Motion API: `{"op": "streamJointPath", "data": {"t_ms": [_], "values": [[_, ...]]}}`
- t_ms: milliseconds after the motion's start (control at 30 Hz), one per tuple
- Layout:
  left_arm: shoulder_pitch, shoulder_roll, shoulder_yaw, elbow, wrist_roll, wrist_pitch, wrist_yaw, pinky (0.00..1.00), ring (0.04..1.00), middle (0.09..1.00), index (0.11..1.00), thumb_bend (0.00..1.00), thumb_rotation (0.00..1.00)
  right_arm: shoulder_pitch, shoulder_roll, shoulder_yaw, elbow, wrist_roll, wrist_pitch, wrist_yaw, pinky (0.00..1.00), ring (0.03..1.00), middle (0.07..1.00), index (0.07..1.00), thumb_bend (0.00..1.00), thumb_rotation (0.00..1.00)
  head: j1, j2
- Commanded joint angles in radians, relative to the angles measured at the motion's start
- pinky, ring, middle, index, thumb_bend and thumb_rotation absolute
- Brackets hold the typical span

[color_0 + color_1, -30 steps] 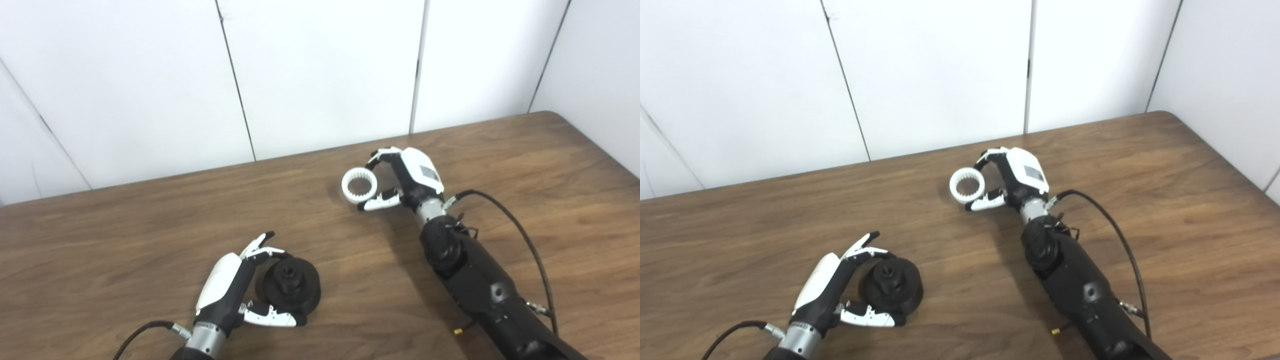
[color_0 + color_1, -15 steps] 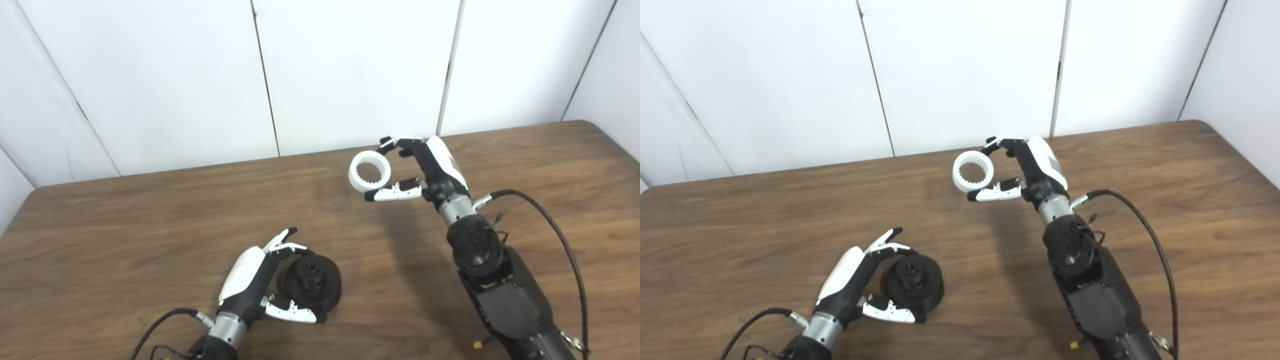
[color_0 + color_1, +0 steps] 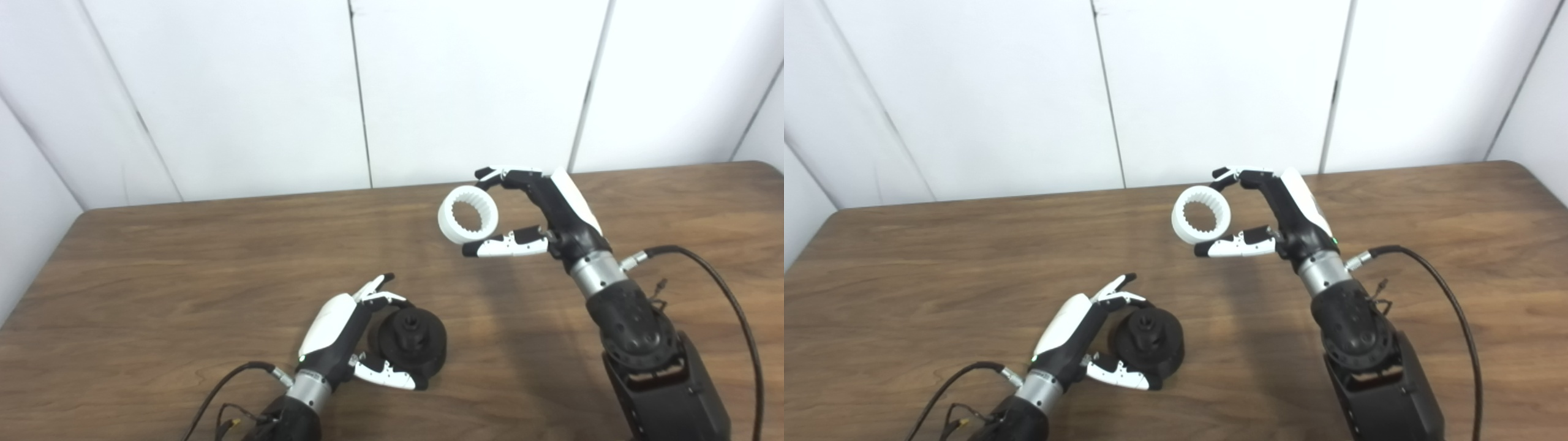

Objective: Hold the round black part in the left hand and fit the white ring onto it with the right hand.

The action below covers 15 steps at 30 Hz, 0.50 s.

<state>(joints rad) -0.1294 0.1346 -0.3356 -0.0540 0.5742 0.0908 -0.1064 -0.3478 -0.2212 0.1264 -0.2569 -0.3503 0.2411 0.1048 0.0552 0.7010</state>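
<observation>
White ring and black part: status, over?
Right hand shut on white ring, held above table. Left hand cupped round black part, part apparently on table. Ring not fitted. Nothing between them.

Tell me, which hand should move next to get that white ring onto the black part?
The right hand: it already holds the white ring raised above the table, while the left hand grips the round black part.
</observation>
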Motion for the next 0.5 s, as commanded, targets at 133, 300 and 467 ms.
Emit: {"op": "streamJointPath", "data": {"t_ms": [133, 300, 467], "values": [[-0.010, -0.011, -0.012, 0.024, 0.008, 0.024, -0.016, 0.95, 0.974, 0.974, 0.602, 0.98, 0.24, 0.013, 0.007, 0.015, -0.091, 0.001, 0.018, 0.030, 0.82, 0.834, 0.770, 0.480, 0.52, 0.14, 0.006, 0.005], [-0.012, -0.015, -0.014, 0.021, 0.011, 0.030, -0.017, 0.95, 0.973, 0.973, 0.601, 0.98, 0.24, 0.051, 0.005, 0.043, -0.143, 0.004, 0.047, 0.074, 0.83, 0.850, 0.774, 0.480, 0.52, 0.14, 0.016, 0.011], [-0.014, -0.016, -0.014, 0.022, 0.014, 0.031, -0.017, 0.94, 0.971, 0.972, 0.602, 0.99, 0.24, 0.077, 0.004, 0.066, -0.174, -0.011, 0.061, 0.102, 0.81, 0.849, 0.770, 0.480, 0.52, 0.14, 0.019, 0.015]]}}
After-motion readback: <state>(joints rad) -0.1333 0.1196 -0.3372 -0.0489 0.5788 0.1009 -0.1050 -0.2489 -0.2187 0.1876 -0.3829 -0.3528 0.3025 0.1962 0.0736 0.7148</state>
